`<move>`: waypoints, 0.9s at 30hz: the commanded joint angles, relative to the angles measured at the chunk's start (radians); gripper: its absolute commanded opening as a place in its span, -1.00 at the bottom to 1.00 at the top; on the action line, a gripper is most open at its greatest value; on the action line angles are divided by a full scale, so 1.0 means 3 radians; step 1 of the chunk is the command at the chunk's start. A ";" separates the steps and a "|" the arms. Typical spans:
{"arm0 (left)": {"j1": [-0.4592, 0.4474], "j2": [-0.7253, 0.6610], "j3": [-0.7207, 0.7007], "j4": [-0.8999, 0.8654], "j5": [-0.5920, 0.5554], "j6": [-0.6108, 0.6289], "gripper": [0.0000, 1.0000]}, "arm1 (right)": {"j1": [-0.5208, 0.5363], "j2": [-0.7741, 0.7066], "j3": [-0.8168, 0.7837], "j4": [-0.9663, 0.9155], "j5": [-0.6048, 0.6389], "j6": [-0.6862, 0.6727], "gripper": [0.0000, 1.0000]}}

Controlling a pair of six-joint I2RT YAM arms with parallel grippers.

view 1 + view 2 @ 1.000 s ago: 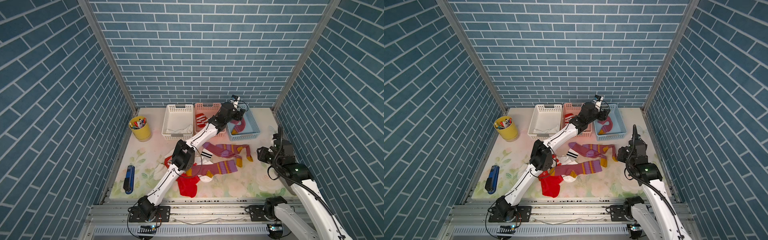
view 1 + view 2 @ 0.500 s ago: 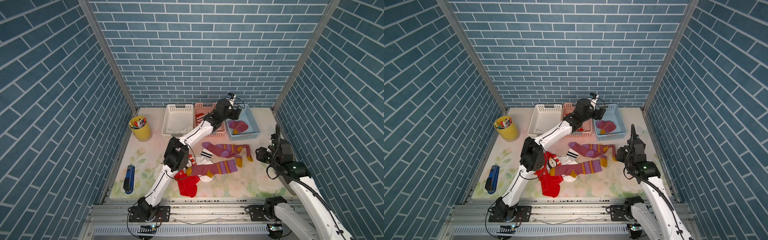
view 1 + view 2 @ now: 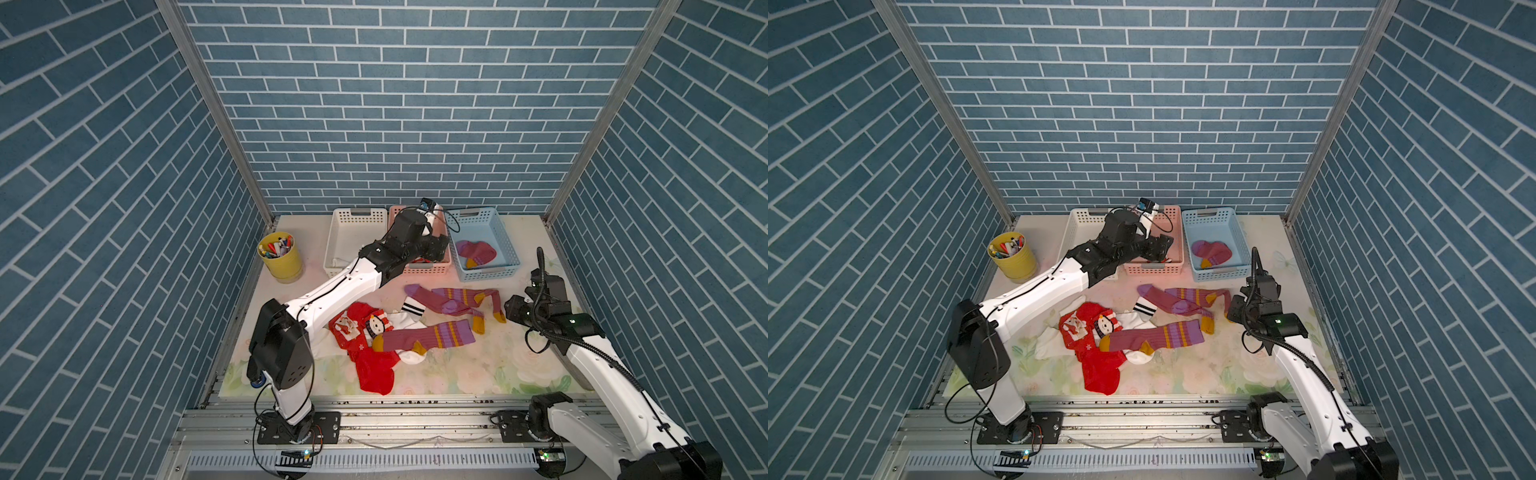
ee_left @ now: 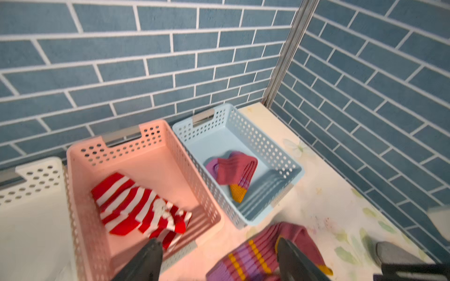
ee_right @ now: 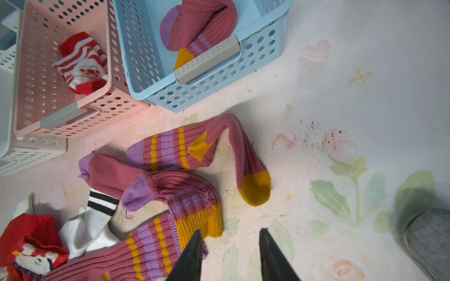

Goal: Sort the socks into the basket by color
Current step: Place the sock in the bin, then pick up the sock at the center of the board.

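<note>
Hanging above the pink basket (image 4: pixel 117 146), the left gripper (image 4: pixel 218 244) has its jaws spread wide with nothing between them. A red-white striped sock (image 4: pixel 138 206) lies in that basket. At its 3 o'clock, the blue basket (image 3: pixel 490 272) holds one bunched mauve sock (image 3: pixel 476 253). Toward 6 o'clock from the baskets, several mauve socks (image 3: pixel 426 336), a black-banded white sock (image 3: pixel 413 309) and a red snowman sock (image 3: pixel 368 328) lie heaped on the mat (image 3: pixel 478 365). The right gripper (image 5: pixel 230 233), at 3 o'clock of the heap, is parted and empty.

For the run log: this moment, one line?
left gripper open by pink basket | right gripper open, empty | purple sock in blue basket
</note>
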 commanded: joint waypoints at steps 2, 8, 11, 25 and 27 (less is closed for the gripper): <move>0.0006 -0.0370 -0.0671 0.0009 -0.0061 -0.0091 0.62 | 0.0013 0.0177 -0.0062 0.0169 -0.0122 0.0063 -0.18; 0.0004 -0.0706 -0.1293 0.0007 -0.0164 -0.0283 0.57 | 0.0192 0.0465 -0.0005 0.0238 -0.0221 0.0011 -0.15; 0.0002 -0.0853 -0.1545 0.0022 -0.0304 -0.0400 0.57 | 0.0342 0.0570 0.0038 0.0226 -0.0209 -0.0009 -0.07; 0.0003 -0.0970 -0.1882 0.0004 -0.0474 -0.0535 0.54 | 0.0761 0.1279 0.0246 0.0462 -0.0032 0.0026 0.08; 0.0004 -0.0992 -0.1904 -0.0011 -0.0495 -0.0534 0.54 | 0.0766 0.1354 0.0286 0.0455 0.0004 0.0021 0.08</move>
